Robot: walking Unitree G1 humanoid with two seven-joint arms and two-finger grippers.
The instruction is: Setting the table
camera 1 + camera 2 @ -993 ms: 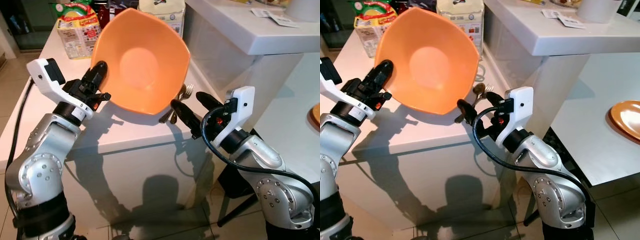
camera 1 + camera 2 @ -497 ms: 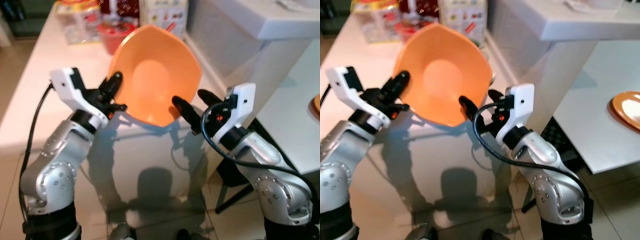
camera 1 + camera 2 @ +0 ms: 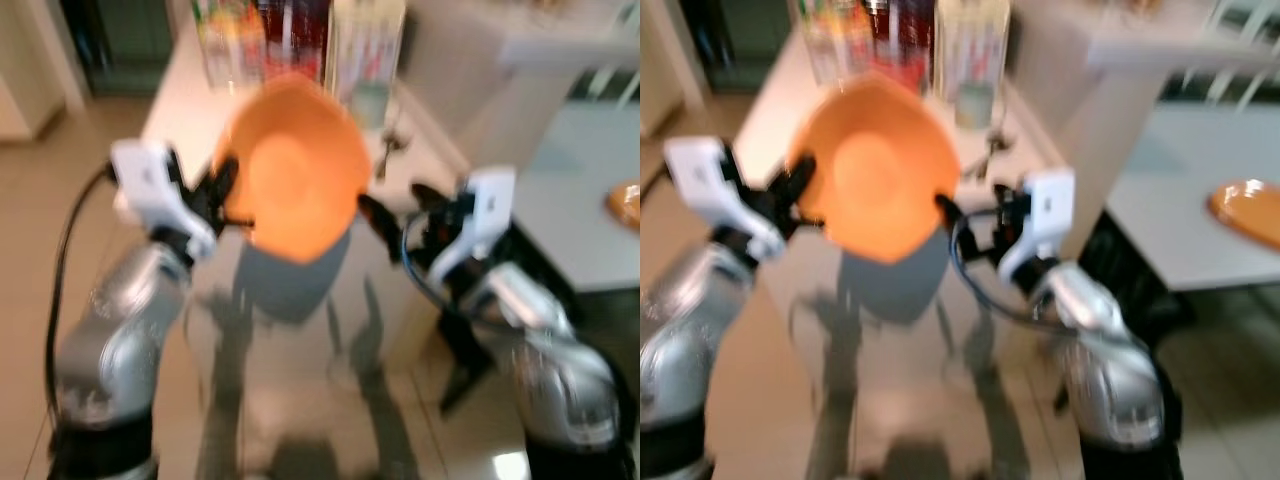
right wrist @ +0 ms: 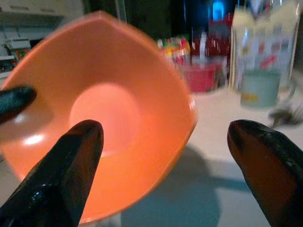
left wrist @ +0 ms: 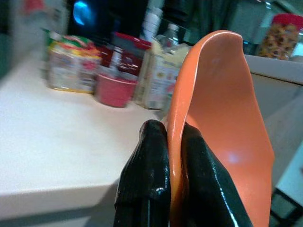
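While your head views blur with the robot's own motion, notice that the whole scene has shifted since a second ago: the white desk point(image 3: 190, 90) with its packets and bottles point(image 3: 300, 40) now sits farther off, so you have backed away from it. The orange bowl point(image 3: 295, 165) has come with you, held up in the air and tilted on edge in front of the chest. I judge the pickup done and the carry begun, probably toward the other desk point(image 3: 1200, 200), where an orange plate point(image 3: 1250, 212) lies.

Your left wrist view shows what the head views smear: the left gripper point(image 5: 175, 142) has its fingers clamped on the bowl's rim. Your right wrist view shows the right gripper point(image 4: 163, 151) with fingers spread wide, holding nothing, the bowl just ahead.
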